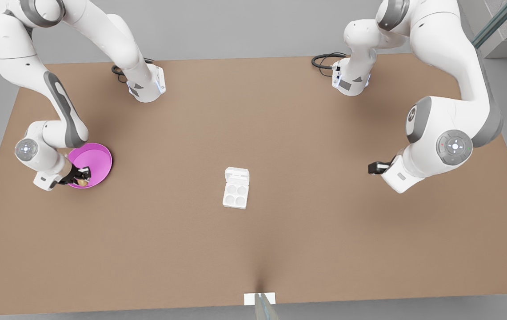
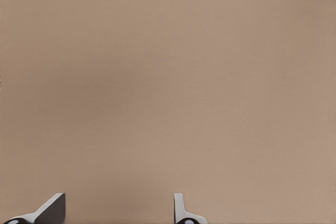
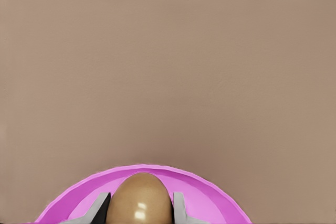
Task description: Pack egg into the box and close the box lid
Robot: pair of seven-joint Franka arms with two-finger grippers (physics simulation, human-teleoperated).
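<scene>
The tan egg (image 3: 139, 198) lies in the round pink dish (image 3: 212, 199), and my right gripper (image 3: 140, 209) is shut on it, one finger against each side. In the front view this gripper (image 1: 82, 177) is at the dish (image 1: 98, 154) on the front view's left, with the egg (image 1: 83, 182) between its dark fingers. The white box (image 1: 236, 194) rests mid-table with its four cups bare and the box lid (image 1: 237, 176) folded flat open behind them. My left gripper (image 1: 373, 167) waits at the front view's right, open above bare table (image 2: 118, 211).
The brown table (image 1: 253, 249) stretches widely around the box. Both arm bases (image 1: 146, 86) (image 1: 351, 80) stand at the far edge with black cables. A small white tab (image 1: 260, 298) marks the near edge.
</scene>
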